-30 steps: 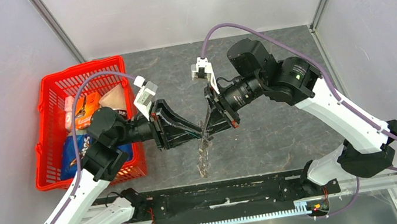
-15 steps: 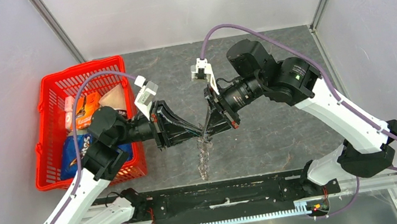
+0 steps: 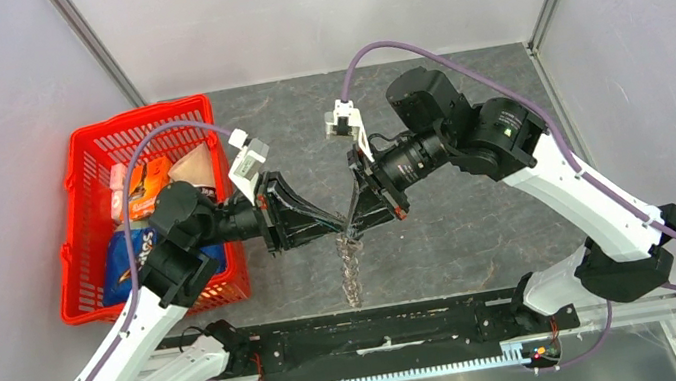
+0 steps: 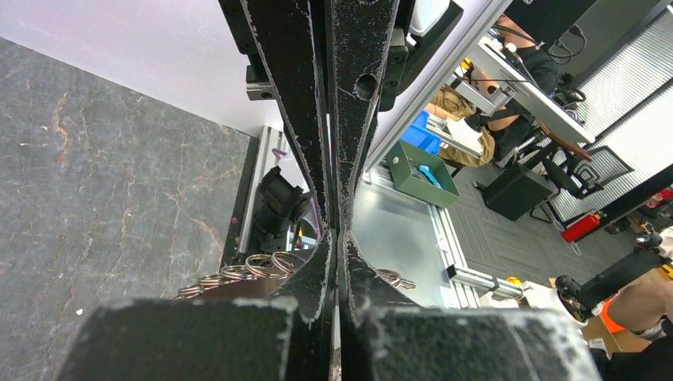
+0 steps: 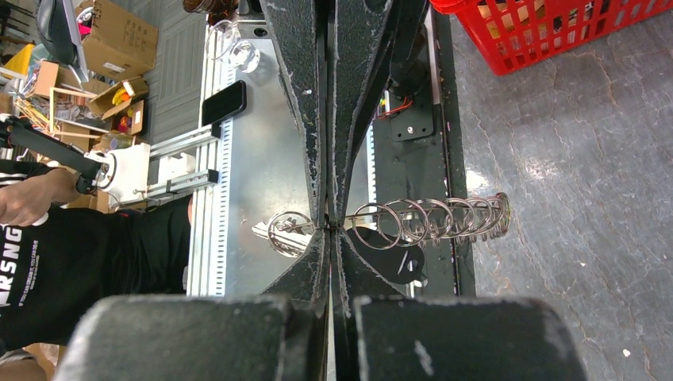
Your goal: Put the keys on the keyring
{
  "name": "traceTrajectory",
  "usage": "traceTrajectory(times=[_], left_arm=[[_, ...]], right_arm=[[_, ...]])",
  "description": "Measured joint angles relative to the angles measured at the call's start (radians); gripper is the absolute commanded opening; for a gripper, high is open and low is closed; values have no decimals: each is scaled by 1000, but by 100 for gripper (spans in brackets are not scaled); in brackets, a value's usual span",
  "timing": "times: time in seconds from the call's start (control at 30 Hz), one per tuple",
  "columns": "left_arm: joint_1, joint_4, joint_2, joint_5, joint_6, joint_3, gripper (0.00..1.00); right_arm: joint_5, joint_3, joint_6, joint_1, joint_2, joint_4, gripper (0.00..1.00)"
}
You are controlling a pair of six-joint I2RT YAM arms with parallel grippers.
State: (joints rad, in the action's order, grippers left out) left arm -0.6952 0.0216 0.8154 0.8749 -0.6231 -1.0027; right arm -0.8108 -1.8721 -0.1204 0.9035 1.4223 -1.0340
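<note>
The keyring, a string of linked metal rings, is held up over the bench by its upper end, where the two hands meet tip to tip. The left hand is closed tight on the rings, and the right hand is clamped on them likewise. A small black key is seen just under the rings, beside the right fingertips. A red basket is set at the left.

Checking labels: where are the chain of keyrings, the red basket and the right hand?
chain of keyrings (image 3: 351,274): top view, midway down the hanging chain.
red basket (image 3: 137,114): top view, far rim.
right hand (image 5: 330,238): right wrist view, between its closed fingertips.
</note>
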Motion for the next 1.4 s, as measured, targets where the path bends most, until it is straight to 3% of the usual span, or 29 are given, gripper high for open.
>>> traceTrajectory(times=[0.23,0.33,0.47,0.6,1.07,1.4], left_arm=[[0,-14,-17,-7,5,9,2],[0,-37,-30,-13,5,15,2],[-1,-73,-48,-15,3,33,2],[-1,-121,-58,-21,-8,49,2],[-3,-363,-95,-141,-127,144,2],[-3,-518,-102,-190,-209,166,2]], right_arm=[[0,0,-10,4,-3,15,10],[-1,6,-21,5,-11,39,19],[0,23,-34,5,-29,76,41],[-1,43,-51,4,-53,117,50],[48,100,-77,4,-193,212,49],[72,101,-22,4,-168,229,46]])
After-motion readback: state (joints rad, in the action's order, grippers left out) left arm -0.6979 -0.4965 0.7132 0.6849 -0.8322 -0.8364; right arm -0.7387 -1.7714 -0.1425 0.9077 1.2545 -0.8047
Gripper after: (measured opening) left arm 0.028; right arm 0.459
